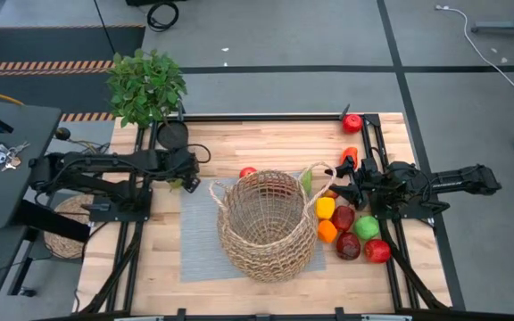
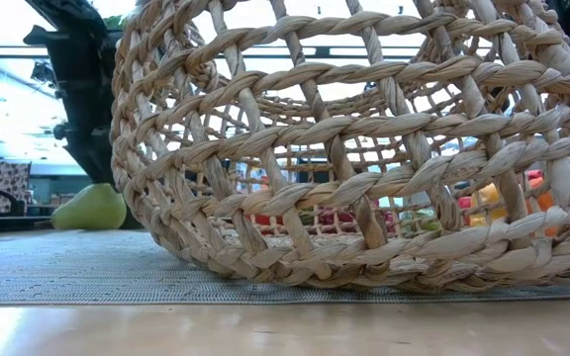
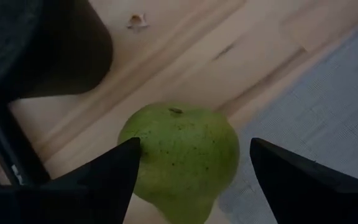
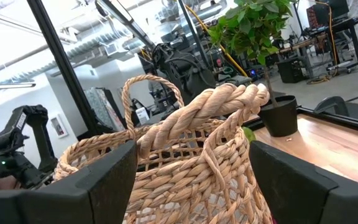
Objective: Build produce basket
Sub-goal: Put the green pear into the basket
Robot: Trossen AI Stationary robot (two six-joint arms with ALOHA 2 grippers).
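The basket (image 1: 267, 226) stands mid-bench on a grey mat (image 1: 200, 254), toward the front edge, tilted with its mouth up. A potted plant (image 1: 146, 85) fills the far left corner. Fruit and vegetables (image 1: 351, 234) crowd the right edge beside the basket. The right gripper (image 1: 342, 190) sits there, jaws apart around a basket handle (image 4: 229, 102). The left gripper (image 1: 188, 181) has its jaws apart over a green pear (image 3: 182, 152) at the mat's left edge.
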